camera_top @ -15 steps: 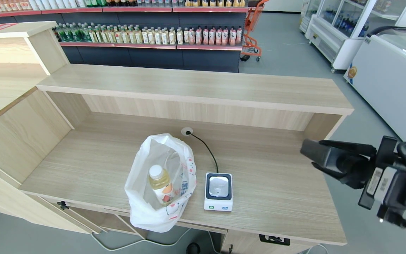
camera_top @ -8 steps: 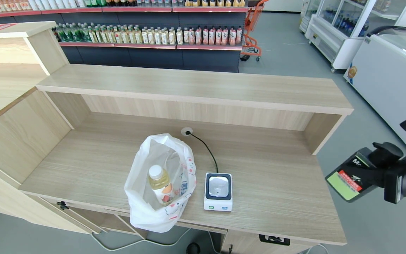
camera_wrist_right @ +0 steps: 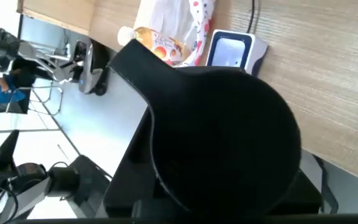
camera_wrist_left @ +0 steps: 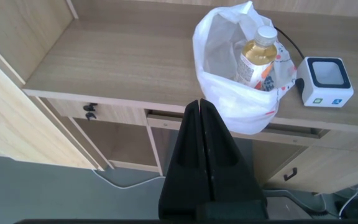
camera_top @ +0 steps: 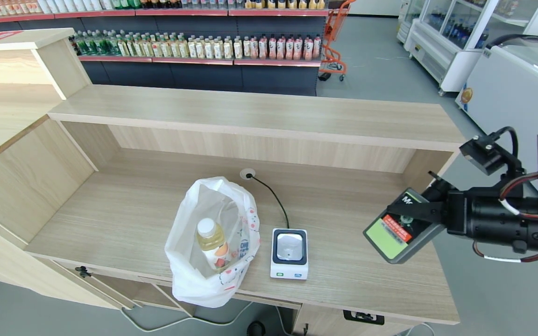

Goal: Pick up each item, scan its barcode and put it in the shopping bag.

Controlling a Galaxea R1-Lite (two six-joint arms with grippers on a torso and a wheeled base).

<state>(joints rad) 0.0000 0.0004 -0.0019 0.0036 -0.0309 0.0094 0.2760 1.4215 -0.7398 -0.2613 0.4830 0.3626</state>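
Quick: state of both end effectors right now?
Left end effector: shut, holding nothing.
Right end effector: shut on the dark box with a green label.

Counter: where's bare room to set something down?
Free: counter left of the shopping bag; the stretch right of the scanner, toward the held box. Tight: bag and scanner sit close at the front, cable running behind.

Light wooden counter (camera_top: 133,210), shelves of bottled drinks (camera_top: 194,49), orange trolley (camera_top: 334,46), white chest freezer (camera_top: 521,102)
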